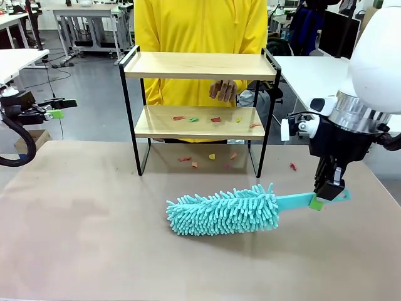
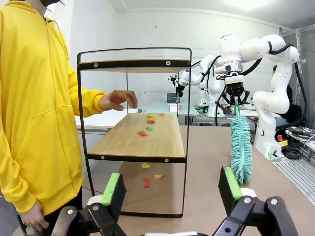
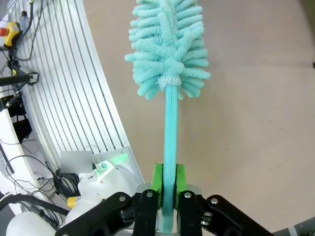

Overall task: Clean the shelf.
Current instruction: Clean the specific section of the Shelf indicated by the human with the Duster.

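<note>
Beige laminate was seen covering the table (image 1: 81, 244) shared by two white robot arms and a person (image 1: 200, 25) in a yellow hooded top, who was placed at the far side. The shelf (image 1: 199, 65) was stood upright near the far edge, about midway across, with its long axis run from left to right and its open front turned towards the robot. One hand (image 1: 223, 89) of the person was held between its two wooden boards from behind. A fluffy teal duster (image 1: 223, 212) was stretched out in front of the shelf, its head resting on the table or just above it. Its long axis was set almost parallel to the boards, its head pointed towards the robot's left and its flat handle run out to the right. That handle was clamped near its end between the narrowed green pads of the right gripper (image 1: 324, 199), which was hung fingers down over the table's right side. From this gripper the shelf was placed farther across the table and to the left, so the coming move was judged to call for the duster to be lifted and carried forward and leftward. The left gripper (image 2: 172, 189) was spread wide and empty, raised off the table's left edge and well apart from the shelf, so the right arm was judged the nearer. Small coloured scraps (image 1: 194, 118) were scattered on the lower board, and more were strewn on the table beneath it.
</note>
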Action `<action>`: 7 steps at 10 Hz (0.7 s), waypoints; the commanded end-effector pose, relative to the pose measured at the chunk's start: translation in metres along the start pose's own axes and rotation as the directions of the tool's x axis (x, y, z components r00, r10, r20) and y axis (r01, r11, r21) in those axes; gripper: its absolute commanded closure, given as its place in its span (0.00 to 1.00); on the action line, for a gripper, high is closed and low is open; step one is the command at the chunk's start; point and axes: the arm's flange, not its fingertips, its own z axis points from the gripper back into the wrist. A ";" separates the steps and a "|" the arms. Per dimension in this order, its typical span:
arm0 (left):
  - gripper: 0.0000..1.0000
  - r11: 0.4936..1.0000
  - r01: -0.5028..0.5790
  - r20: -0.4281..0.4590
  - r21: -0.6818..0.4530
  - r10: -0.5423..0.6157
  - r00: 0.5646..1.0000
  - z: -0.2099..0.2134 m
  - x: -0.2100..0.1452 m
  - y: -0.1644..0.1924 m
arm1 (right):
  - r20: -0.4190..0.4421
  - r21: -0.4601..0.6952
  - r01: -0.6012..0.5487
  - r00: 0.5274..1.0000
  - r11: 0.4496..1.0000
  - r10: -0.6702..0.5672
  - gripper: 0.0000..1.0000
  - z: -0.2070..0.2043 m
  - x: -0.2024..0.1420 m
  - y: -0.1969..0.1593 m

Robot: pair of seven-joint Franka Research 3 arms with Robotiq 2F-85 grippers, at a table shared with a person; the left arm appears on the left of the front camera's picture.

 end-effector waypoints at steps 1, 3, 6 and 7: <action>0.00 1.000 0.010 0.002 0.001 -0.010 1.000 -0.001 0.002 -0.002 | 0.003 -0.005 0.022 1.000 1.000 -0.022 0.87 0.003 0.005 0.000; 0.00 1.000 0.010 0.002 0.001 -0.010 1.000 -0.001 0.002 -0.002 | 0.003 -0.005 0.022 1.000 1.000 -0.022 0.87 0.003 0.005 0.000; 0.00 1.000 0.010 0.002 0.001 -0.010 1.000 -0.001 0.002 -0.002 | 0.003 -0.005 0.022 1.000 1.000 -0.022 0.87 0.003 0.005 0.000; 0.00 1.000 0.010 0.002 0.001 -0.010 1.000 -0.001 0.002 -0.002 | 0.003 -0.005 0.022 1.000 1.000 -0.022 0.87 0.003 0.005 0.000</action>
